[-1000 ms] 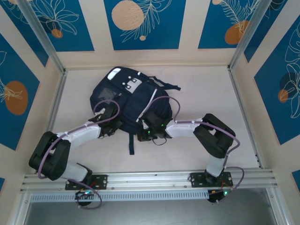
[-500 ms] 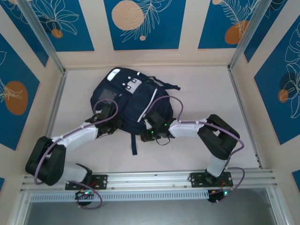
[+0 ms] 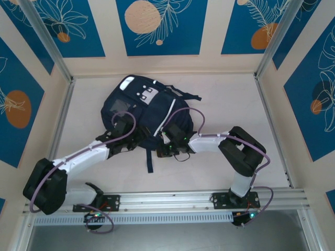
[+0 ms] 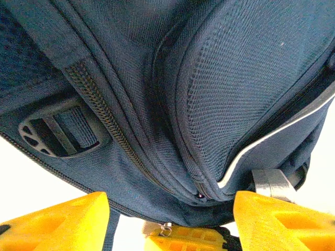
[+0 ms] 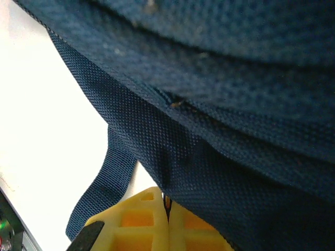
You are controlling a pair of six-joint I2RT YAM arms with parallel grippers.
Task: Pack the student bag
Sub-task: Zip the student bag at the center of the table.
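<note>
The navy student bag (image 3: pixel 149 107) lies flat on the pale table (image 3: pixel 220 99), left of centre and towards the far side, with one dark strap (image 3: pixel 148 159) trailing out towards the near edge. The left gripper (image 4: pixel 170 197) sits at the bag's near-left edge, its yellow jaws apart just below a zip (image 4: pixel 104 120) and a plastic buckle (image 4: pixel 55 133). The right gripper (image 5: pixel 167 203) is at the near-right edge with its jaws pressed together against the fabric hem; whether they pinch any cloth I cannot tell.
</note>
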